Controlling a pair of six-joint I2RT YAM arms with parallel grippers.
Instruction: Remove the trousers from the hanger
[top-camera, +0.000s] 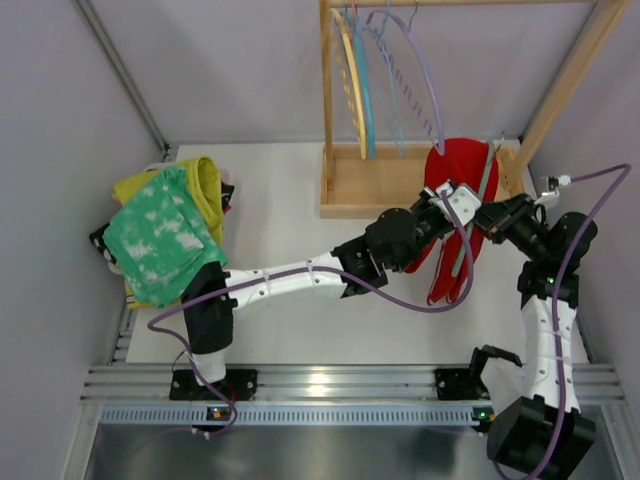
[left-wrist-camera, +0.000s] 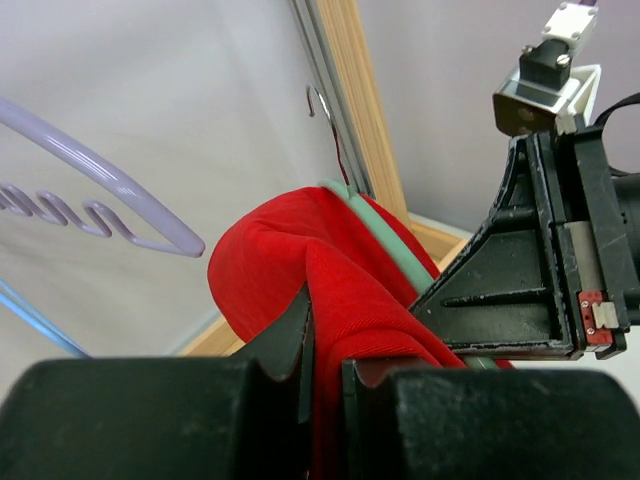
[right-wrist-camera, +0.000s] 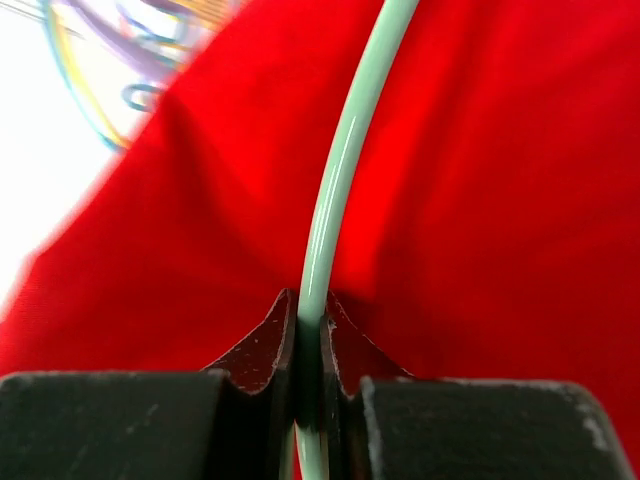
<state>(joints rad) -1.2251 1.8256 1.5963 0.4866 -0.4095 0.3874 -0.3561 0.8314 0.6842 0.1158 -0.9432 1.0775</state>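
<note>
**Last Pair on the Hanger: Two Arms Split the Work at the Wooden Rack**

The red trousers (top-camera: 452, 175) hang draped over a pale green hanger (right-wrist-camera: 340, 180) just in front of the wooden rack (top-camera: 375, 195), at its right-hand end and well below its top rail. The left arm (top-camera: 290, 280) reaches across from the rack's left. The left wrist view shows the left jaws clamped on a raised fold of the red cloth near the hanger's crown. The right arm (top-camera: 545, 300) comes in from the rack's right, and the right wrist view shows the right jaws pinched tight on the hanger's thin rod, with red cloth behind it.

The split looks deliberate. One arm appears to pin the hanger so it cannot swing or follow, while the other holds the cloth alone, ready to draw it clear. Gripping a fold rather than an edge likely gives the smooth fabric less chance to slip.

Well to the rack's left, the green mottled trousers (top-camera: 160, 240) lie on top of the mustard-yellow trousers (top-camera: 208, 178) at the counter's (top-camera: 290, 200) far edge, apparently parked out of the working space. Several bare hangers (top-camera: 400, 80) hang from the rack's rail. By that count, the red pair seems to be the last one left to free.
</note>
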